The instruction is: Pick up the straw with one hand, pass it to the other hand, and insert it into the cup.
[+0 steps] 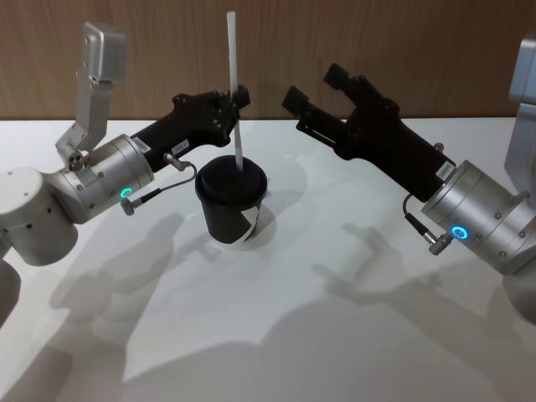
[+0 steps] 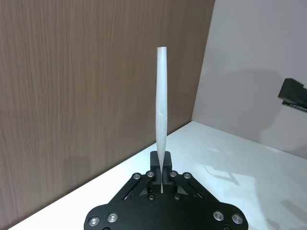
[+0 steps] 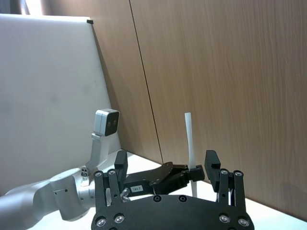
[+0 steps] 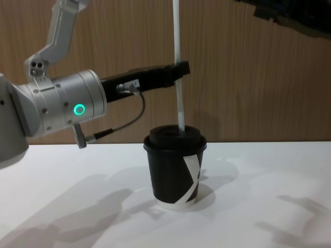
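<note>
The thin white straw (image 1: 234,84) stands nearly upright, and my left gripper (image 1: 237,102) is shut on it about halfway up. Its lower tip meets the domed lid of the black cup (image 1: 232,205), which stands upright on the table. In the chest view the straw (image 4: 178,77) runs from the left gripper (image 4: 181,70) down to the lid of the cup (image 4: 176,170); I cannot tell whether the tip is inside the lid's hole. The left wrist view shows the straw (image 2: 161,120) pinched between the fingers. My right gripper (image 1: 314,88) hangs open and empty, raised to the cup's right.
The white table (image 1: 335,335) spreads around the cup, with a brown wood-panel wall (image 1: 402,50) behind it. Past the right gripper (image 3: 165,160), the right wrist view shows the left arm's silver wrist (image 3: 72,196) and the straw (image 3: 189,139).
</note>
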Motion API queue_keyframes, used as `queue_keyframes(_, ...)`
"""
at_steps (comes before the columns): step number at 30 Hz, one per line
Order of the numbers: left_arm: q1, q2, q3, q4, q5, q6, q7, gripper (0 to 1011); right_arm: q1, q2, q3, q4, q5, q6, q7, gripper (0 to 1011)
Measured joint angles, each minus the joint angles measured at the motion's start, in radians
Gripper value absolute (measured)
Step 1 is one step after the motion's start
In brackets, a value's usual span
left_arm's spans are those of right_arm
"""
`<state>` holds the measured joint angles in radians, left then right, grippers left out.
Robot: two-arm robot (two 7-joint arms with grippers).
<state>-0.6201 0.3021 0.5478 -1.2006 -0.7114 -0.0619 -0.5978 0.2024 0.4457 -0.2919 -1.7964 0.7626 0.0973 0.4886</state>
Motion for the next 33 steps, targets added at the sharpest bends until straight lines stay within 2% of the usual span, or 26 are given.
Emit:
queue_keyframes(5,0.0,-0.012,-0.001,0.023,0.003,-0.01,-0.005,95,0.0,0.0,0.0,0.0,0.0,0.0,0.0,1001)
queue_keyframes(8,0.001,-0.02,-0.001,0.039,0.007,-0.017,-0.005,188,0.0,0.0,0.0,0.0,0.0,0.0,0.0,1001)
queue_keyframes(9,0.002,-0.022,-0.001,0.044,0.009,-0.02,-0.005,246,0.0,0.0,0.0,0.0,0.0,0.0,0.0,1001)
queue_keyframes(11,0.004,-0.024,-0.001,0.047,0.011,-0.022,-0.006,275,0.0,0.0,0.0,0.0,0.0,0.0,0.0,1001)
queue_keyframes(13,0.007,-0.025,-0.001,0.049,0.015,-0.025,-0.005,360,0.0,0.0,0.0,0.0,0.0,0.0,0.0,1001)
queue_keyframes(15,0.011,-0.026,-0.002,0.049,0.019,-0.026,-0.003,401,0.0,0.0,0.0,0.0,0.0,0.0,0.0,1001)
queue_keyframes(16,0.013,-0.025,-0.002,0.048,0.02,-0.027,-0.002,463,0.0,0.0,0.0,0.0,0.0,0.0,0.0,1001)
queue_keyframes(17,0.014,-0.025,-0.002,0.047,0.021,-0.027,-0.001,475,0.0,0.0,0.0,0.0,0.0,0.0,0.0,1001)
queue_keyframes(19,0.021,-0.023,-0.004,0.039,0.026,-0.028,0.004,564,0.0,0.0,0.0,0.0,0.0,0.0,0.0,1001)
queue_keyframes(25,0.047,-0.008,-0.009,0.001,0.042,-0.029,0.027,736,0.0,0.0,0.0,0.0,0.0,0.0,0.0,1001)
queue_keyframes(26,0.052,-0.004,-0.011,-0.007,0.045,-0.029,0.03,736,0.0,0.0,0.0,0.0,0.0,0.0,0.0,1001)
queue_keyframes(27,0.057,-0.002,-0.011,-0.014,0.048,-0.029,0.034,807,0.0,0.0,0.0,0.0,0.0,0.0,0.0,1001)
queue_keyframes(33,0.095,0.022,-0.022,-0.07,0.064,-0.029,0.062,975,-0.003,0.006,-0.003,-0.005,0.0,-0.001,-0.002,1001)
